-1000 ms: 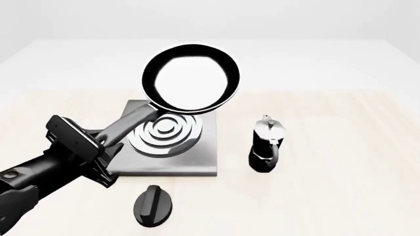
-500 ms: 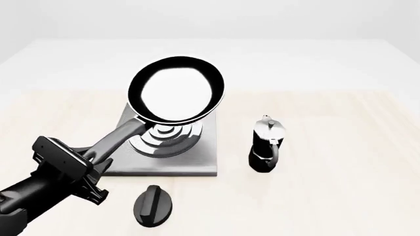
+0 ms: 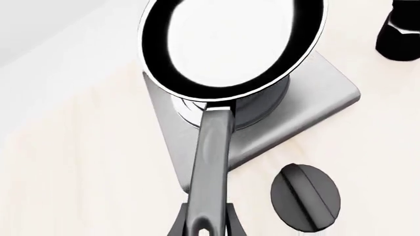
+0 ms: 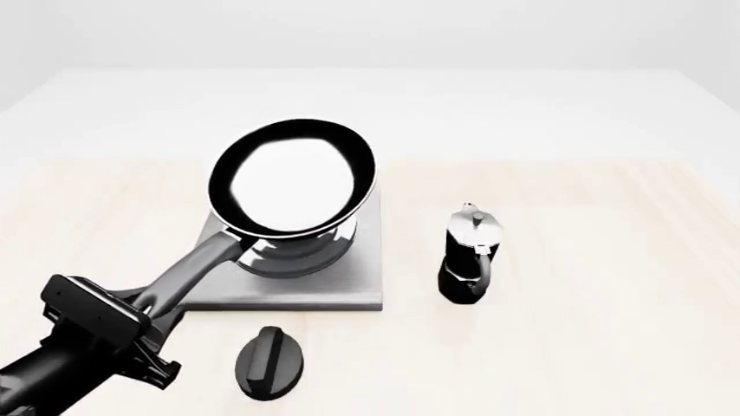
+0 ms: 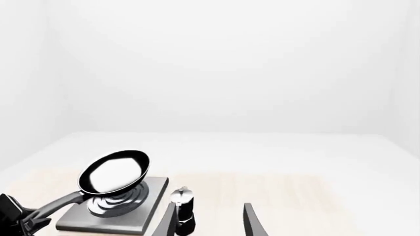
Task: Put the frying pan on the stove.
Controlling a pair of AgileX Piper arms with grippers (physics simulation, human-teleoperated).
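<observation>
From the left wrist, we see our left gripper (image 3: 204, 227) pinching the long handle of the pan (image 3: 229, 46), which sits over the rings of the stove (image 3: 315, 105).

From the front, the pan is above the stove, on the table's (image 4: 601, 347) left side. A pot (image 4: 470, 256) and a knob (image 4: 272, 362) are nearby.

From the right wrist, our right gripper (image 5: 208, 221) has its fingers spread apart, holding nothing.

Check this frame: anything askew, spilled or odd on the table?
Nothing spilled or damaged. The frying pan is tilted in the air over the stove, held by its handle in the left gripper, not yet set on the rings. The moka pot stands upright beside the stove, and the knob lies in front of it.
</observation>
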